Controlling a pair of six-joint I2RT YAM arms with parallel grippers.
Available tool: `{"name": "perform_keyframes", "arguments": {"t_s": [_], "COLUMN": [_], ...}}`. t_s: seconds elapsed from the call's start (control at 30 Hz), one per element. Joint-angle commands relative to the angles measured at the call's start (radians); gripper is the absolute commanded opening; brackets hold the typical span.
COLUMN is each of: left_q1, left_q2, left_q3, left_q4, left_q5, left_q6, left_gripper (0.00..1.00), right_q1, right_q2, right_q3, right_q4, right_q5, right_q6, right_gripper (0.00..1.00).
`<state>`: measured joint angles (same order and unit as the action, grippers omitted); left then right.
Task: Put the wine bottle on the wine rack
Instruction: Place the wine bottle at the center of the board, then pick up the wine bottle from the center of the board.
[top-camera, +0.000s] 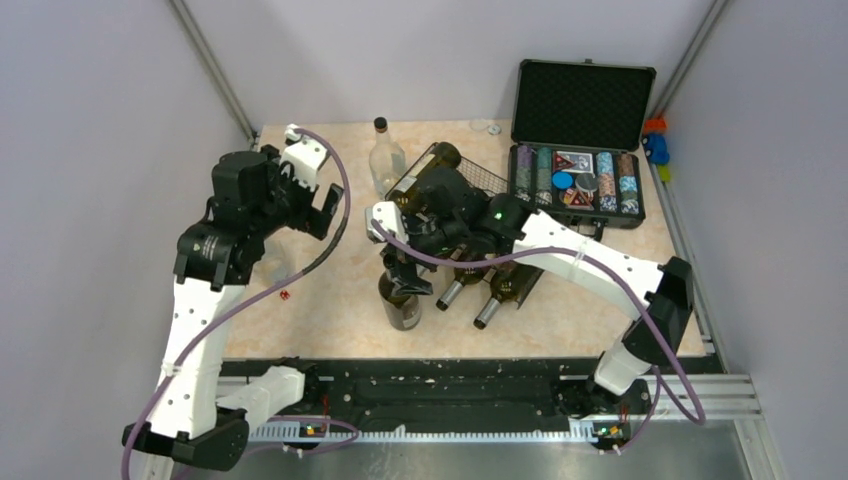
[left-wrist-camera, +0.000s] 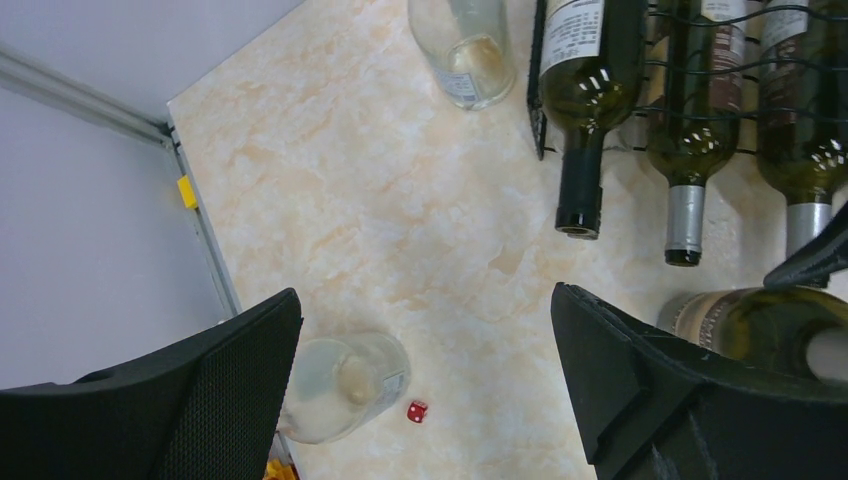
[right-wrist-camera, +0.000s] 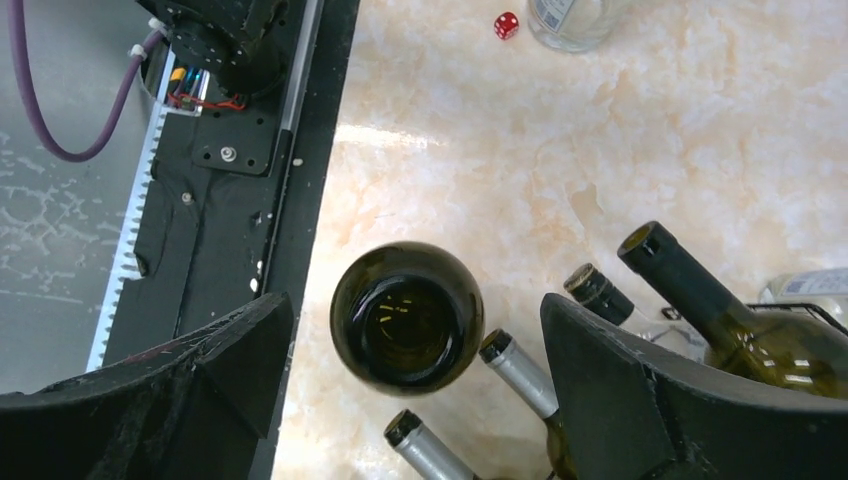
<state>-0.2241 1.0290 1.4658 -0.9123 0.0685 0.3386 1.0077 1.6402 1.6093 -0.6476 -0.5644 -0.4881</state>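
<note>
A dark green wine bottle (top-camera: 402, 305) stands on the table just in front of the wine rack. In the right wrist view I see it end-on as a dark round shape (right-wrist-camera: 407, 318). My right gripper (top-camera: 403, 272) hovers over it, open, and its fingers (right-wrist-camera: 415, 310) stand wide on either side without touching it. The black wire wine rack (top-camera: 482, 180) holds several dark bottles (top-camera: 500, 290) lying with their necks toward me; they also show in the left wrist view (left-wrist-camera: 590, 90). My left gripper (top-camera: 308, 215) is open and empty above bare table (left-wrist-camera: 425, 295).
A clear empty bottle (top-camera: 385, 160) stands behind the rack's left end. Another clear bottle (left-wrist-camera: 340, 385) stands near the table's left edge, with a red die (left-wrist-camera: 416, 411) beside it. An open black case of poker chips (top-camera: 575, 180) sits at the back right.
</note>
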Motion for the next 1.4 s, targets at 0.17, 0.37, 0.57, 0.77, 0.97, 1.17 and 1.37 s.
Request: {"name": "perform_keyframes", "arguments": {"t_s": [0.17,0.37,0.57,0.77,0.97,1.17,1.37], "left_q1": [-0.024,-0.186,-0.406,-0.687,-0.882,-0.993,-0.998], "left_q2": [-0.028,0.054,0.162,0.286,0.351,0.429,0.473], "left_q3": [0.144,0.282,0.394,0.473,0.414,0.368,0.372], "left_q4": [-0.129,-0.231,-0.293,-0.410,-0.484,-0.583,-0.634], "left_q5": [0.243,0.188,0.132,0.029,-0.054,-0.141,-0.184], "left_q6": [0.094,0.085,0.118,0.211,0.282,0.324,0.360], "left_gripper": [0.99,0.96,0.96,0.95,0.95,0.92,0.88], "right_q1": [-0.077,-0.257,-0.444,-0.637,-0.742,-0.779,-0.778], "right_q2": [-0.210,-0.283,-0.379,-0.463,-0.539,-0.567,-0.567], "right_q3": [-0.110,-0.194,-0.342,-0.432,-0.514,-0.559,-0.566], "right_q4": [-0.006,0.008,0.058,0.038,0.039,0.049,0.057], "right_q5": [0.034,-0.022,-0.073,-0.141,-0.173,-0.203,-0.232], "right_q6": [-0.030,-0.017,0.027,0.040,0.044,0.050,0.055], "right_gripper": [0.97,0.97,0.96,0.96,0.96,0.96,0.96]}}
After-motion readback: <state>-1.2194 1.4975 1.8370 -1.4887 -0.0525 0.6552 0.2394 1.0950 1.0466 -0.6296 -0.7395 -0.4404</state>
